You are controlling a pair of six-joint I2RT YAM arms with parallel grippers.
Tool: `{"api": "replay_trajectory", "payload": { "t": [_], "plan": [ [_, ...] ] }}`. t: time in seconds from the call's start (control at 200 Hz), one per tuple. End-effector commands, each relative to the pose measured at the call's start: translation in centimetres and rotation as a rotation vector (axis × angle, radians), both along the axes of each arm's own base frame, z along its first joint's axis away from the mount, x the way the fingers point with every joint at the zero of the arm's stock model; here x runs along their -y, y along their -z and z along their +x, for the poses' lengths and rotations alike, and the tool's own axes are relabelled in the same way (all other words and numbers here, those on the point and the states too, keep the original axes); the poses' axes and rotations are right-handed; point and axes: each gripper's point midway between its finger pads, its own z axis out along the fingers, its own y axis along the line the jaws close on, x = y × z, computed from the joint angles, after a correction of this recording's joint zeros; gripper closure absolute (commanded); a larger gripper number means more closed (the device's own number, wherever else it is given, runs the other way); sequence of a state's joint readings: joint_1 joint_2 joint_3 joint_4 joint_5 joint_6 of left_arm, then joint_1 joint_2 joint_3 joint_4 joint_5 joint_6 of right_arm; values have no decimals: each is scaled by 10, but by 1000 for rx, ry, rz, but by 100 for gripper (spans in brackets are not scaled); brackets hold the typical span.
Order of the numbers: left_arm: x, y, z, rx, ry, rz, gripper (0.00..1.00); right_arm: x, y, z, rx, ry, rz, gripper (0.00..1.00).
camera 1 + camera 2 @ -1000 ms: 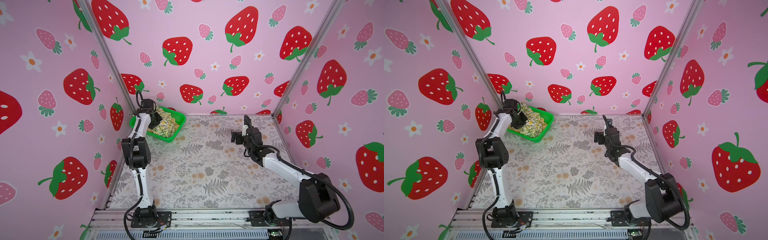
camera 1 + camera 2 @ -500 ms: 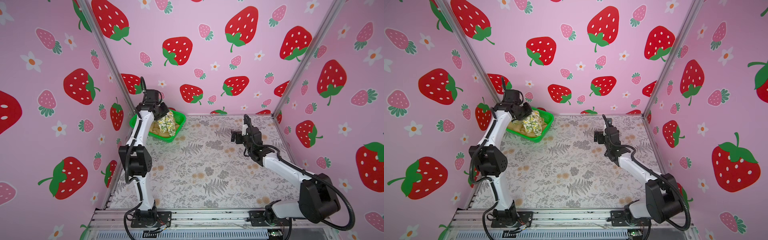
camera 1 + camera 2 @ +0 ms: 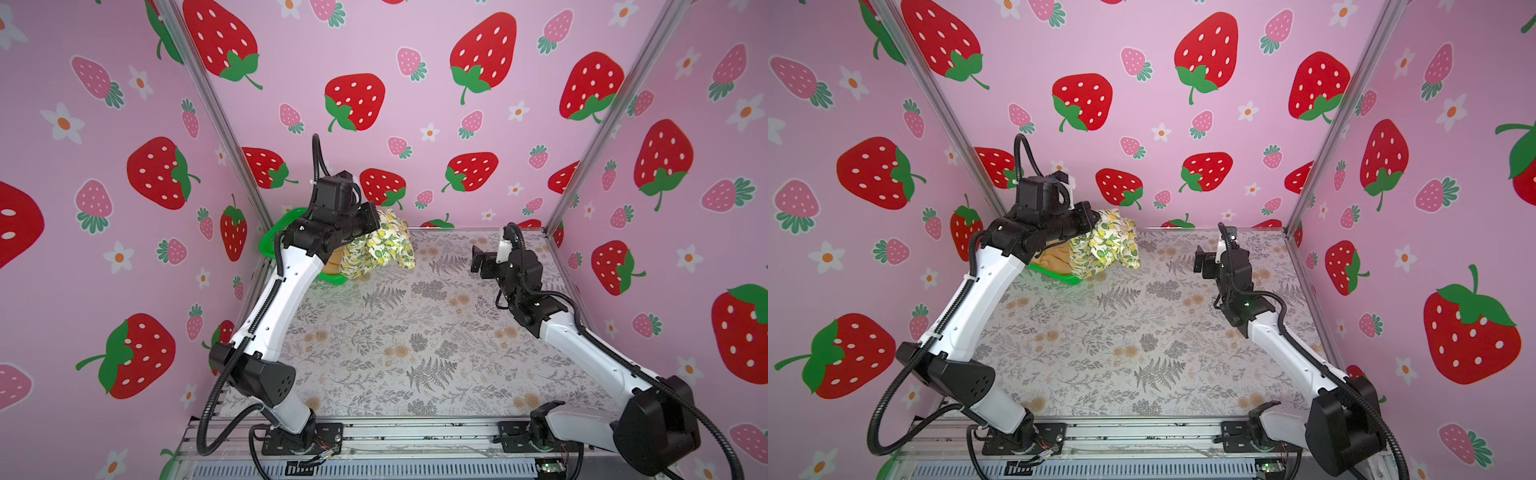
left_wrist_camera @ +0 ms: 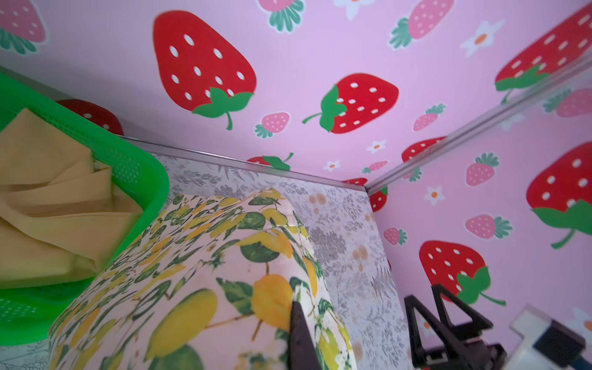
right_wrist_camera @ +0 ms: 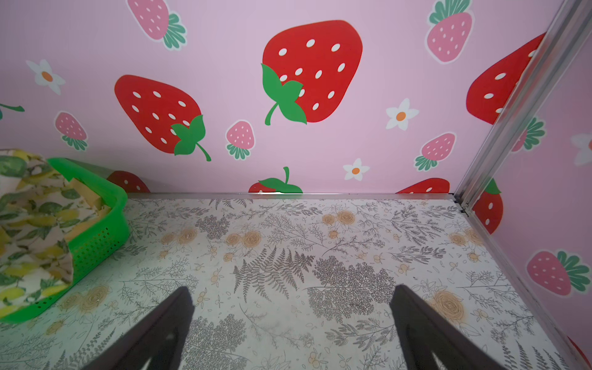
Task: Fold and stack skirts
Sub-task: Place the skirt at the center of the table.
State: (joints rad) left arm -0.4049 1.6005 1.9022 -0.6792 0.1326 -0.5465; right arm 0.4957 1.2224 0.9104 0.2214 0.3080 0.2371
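Observation:
The cream lemon-print skirt (image 3: 380,249) (image 3: 1104,249) hangs bunched from my left gripper (image 3: 373,222) (image 3: 1094,222), which is shut on its top edge. It dangles above the right rim of the green basket, its lower folds reaching toward the table. In the left wrist view the skirt (image 4: 192,272) wraps round the gripper (image 4: 296,307). The mustard-tan skirt (image 3: 1054,257) (image 4: 48,208) lies crumpled inside the basket. My right gripper (image 3: 478,262) (image 5: 290,291) hovers open over the table's far right, holding nothing.
The green mesh basket (image 3: 274,237) (image 4: 134,166) (image 5: 96,243) stands in the far left corner against the walls. The table (image 3: 415,332) has a fern and flower print. Strawberry-print walls close in the left, back and right sides.
My left gripper has risen and swung right, pulling the lemon-print skirt up out of the basket and baring the mustard skirt. The right arm has risen a little.

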Motion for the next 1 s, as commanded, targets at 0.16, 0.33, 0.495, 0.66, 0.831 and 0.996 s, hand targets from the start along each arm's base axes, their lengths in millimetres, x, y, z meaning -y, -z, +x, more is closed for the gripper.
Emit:
{"api": "replay_trajectory", "payload": {
  "t": [0.16,0.33,0.495,0.66,0.831,0.996],
  "plan": [
    [49,5,-65,46,132,-3,100,22,-43,-18,88,71,31,0],
    [97,48,-73,-13,214,26,100,34,-31,-18,48,134,1,0],
    [164,104,-60,-113,297,96,100,53,-13,-18,2,233,-33,0],
    [237,158,-57,-195,393,120,100,85,1,-20,-43,327,-11,0],
    [287,188,-59,-262,484,46,73,126,25,-15,-123,387,66,0],
    [280,178,-57,-251,490,29,8,133,50,-11,-190,376,82,0]
  ]
}}
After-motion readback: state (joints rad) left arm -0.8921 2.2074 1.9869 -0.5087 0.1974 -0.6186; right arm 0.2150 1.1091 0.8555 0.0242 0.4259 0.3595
